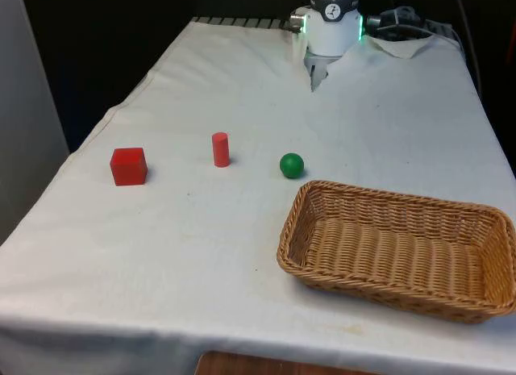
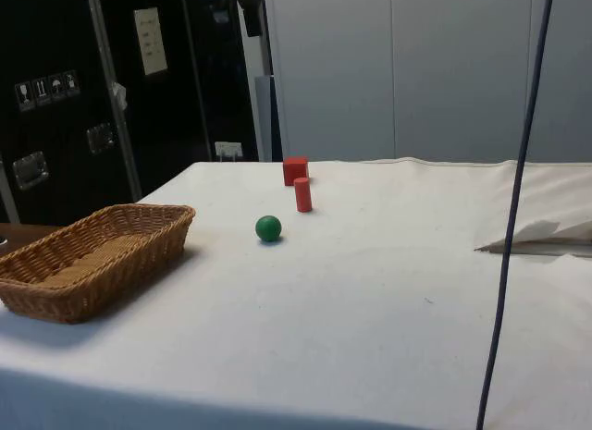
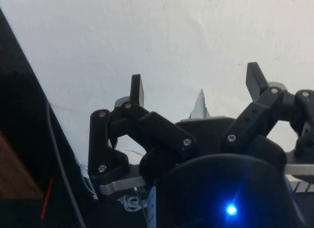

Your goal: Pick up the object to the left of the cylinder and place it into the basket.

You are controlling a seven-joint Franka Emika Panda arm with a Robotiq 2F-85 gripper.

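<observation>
A red cube (image 1: 129, 166) sits on the white-clothed counter (image 1: 242, 254) toward the front view's left, resting flat and untouched. To its right, apart from it, stands a short red cylinder (image 1: 221, 149), upright. Further right again lies a small green ball (image 1: 292, 165), just beyond the far left corner of a wicker basket (image 1: 484, 222). The three pieces form a loose row across the middle of the counter, none touching another.

The basket is a shallow oblong of woven cane, lying at the near right of the counter in the front view; its floor is bare weave, with nothing inside. In the side view the same basket (image 2: 37, 291) lies at the left, with the ball (image 2: 268, 228), cylinder (image 2: 302, 194) and cube (image 2: 295, 170) receding one behind the other beyond it.

In the wrist view the pincer (image 3: 196, 88) is released, its two black fingers (image 3: 137, 89) spread wide with only bare white cloth between them. It grasps nothing and hangs over a bare stretch of cloth.
</observation>
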